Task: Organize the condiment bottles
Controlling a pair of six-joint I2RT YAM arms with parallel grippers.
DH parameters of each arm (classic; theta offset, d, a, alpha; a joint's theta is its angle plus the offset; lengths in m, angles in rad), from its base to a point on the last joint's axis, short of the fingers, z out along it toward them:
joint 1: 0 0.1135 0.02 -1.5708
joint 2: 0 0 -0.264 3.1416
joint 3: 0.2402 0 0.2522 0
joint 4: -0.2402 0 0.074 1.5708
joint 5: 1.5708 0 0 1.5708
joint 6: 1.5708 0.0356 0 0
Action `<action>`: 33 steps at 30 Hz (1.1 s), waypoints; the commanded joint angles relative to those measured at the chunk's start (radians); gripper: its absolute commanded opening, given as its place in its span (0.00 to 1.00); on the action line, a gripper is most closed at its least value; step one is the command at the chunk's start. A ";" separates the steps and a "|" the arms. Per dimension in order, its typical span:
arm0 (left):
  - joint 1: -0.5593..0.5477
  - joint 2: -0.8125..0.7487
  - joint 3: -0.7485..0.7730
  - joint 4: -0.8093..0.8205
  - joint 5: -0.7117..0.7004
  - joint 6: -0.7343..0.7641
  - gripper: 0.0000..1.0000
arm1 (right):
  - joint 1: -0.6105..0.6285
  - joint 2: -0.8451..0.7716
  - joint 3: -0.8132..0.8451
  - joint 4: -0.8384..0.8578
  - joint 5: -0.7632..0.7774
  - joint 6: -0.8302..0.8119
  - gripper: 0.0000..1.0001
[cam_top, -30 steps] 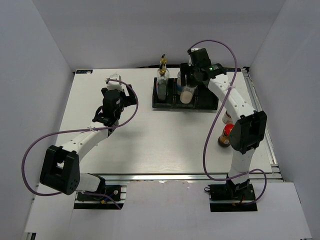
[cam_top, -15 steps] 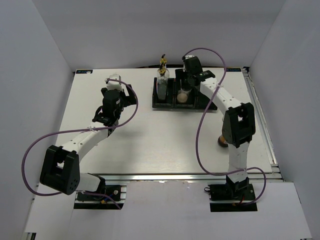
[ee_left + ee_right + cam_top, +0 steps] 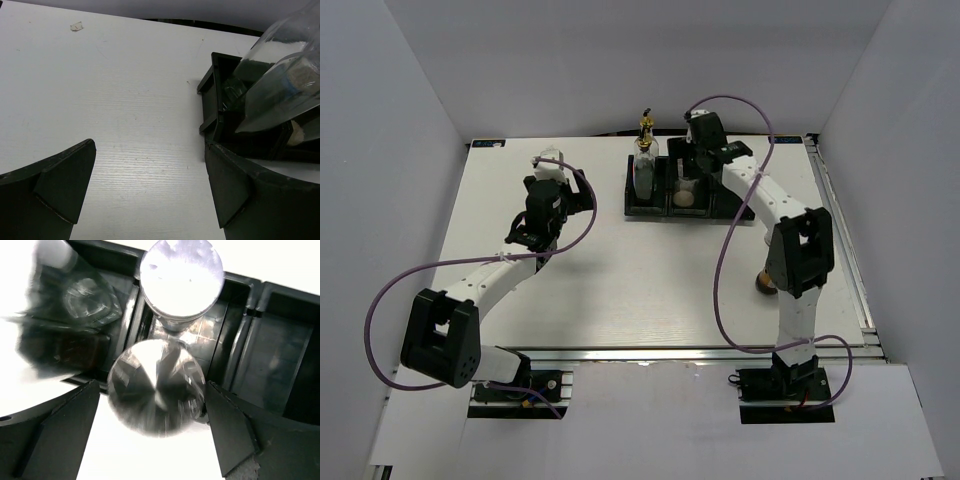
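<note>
The black tray (image 3: 632, 208) stands at the back centre. A tall glass bottle with a gold spout (image 3: 645, 150) is in its left compartment and shows blurred in the right wrist view. My right gripper (image 3: 690, 165) is over the middle compartment, open, with its fingers on either side of a silver-capped shaker (image 3: 156, 385). A second silver-capped shaker (image 3: 181, 277) stands just behind it in the same compartment. My left gripper (image 3: 150, 185) is open and empty over bare table left of the tray. A red-lidded jar (image 3: 763, 283) peeks out behind the right arm.
The tray's right compartment (image 3: 272, 355) holds nothing. A small scrap (image 3: 76, 26) lies on the table at the far left. Grey walls close the table on three sides. The right arm's links hang over the right side of the table.
My right gripper has moved a little left and down over the tray's middle compartment. The right arm now hides the jars at the right. The left arm has not moved.
</note>
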 commanded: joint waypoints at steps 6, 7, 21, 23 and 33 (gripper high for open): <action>0.005 -0.042 0.033 -0.044 0.015 -0.034 0.98 | -0.027 -0.426 -0.260 0.013 0.082 0.024 0.89; 0.005 -0.047 0.024 -0.045 0.012 -0.039 0.98 | -0.034 -0.521 -0.371 0.027 0.107 0.040 0.89; 0.003 -0.162 -0.105 -0.048 0.030 -0.097 0.98 | -0.244 -0.971 -0.806 -0.309 0.276 0.250 0.89; 0.003 -0.168 -0.105 -0.051 0.029 -0.096 0.98 | -0.264 -0.968 -0.832 -0.313 0.236 0.244 0.89; 0.003 -0.172 -0.111 -0.056 0.016 -0.096 0.98 | -0.292 -0.905 -0.926 -0.269 0.129 0.178 0.89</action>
